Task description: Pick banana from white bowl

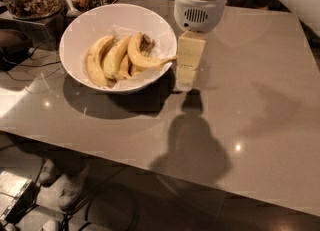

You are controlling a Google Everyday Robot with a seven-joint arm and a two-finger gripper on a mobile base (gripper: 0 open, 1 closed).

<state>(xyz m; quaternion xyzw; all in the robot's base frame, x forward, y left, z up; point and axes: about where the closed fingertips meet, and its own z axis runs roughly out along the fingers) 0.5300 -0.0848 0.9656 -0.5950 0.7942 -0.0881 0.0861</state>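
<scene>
Now I am on the reaching step, and nothing is grabbed yet. My gripper (188,65) hangs low over the table (260,100), just beside the white bowl (90,22). I cannot tell if it is spread or closed. The banana (142,60) lies in the bowl by the shorter bananas (97,62), its thin stem poking toward my gripper, very near. Next, I think, I must go over the rim and down onto it.

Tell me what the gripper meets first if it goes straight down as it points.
Probably the table beside the white bowl; the gripper hangs by the stem of the banana. Depth is unclear, so it could graze the rim.
</scene>
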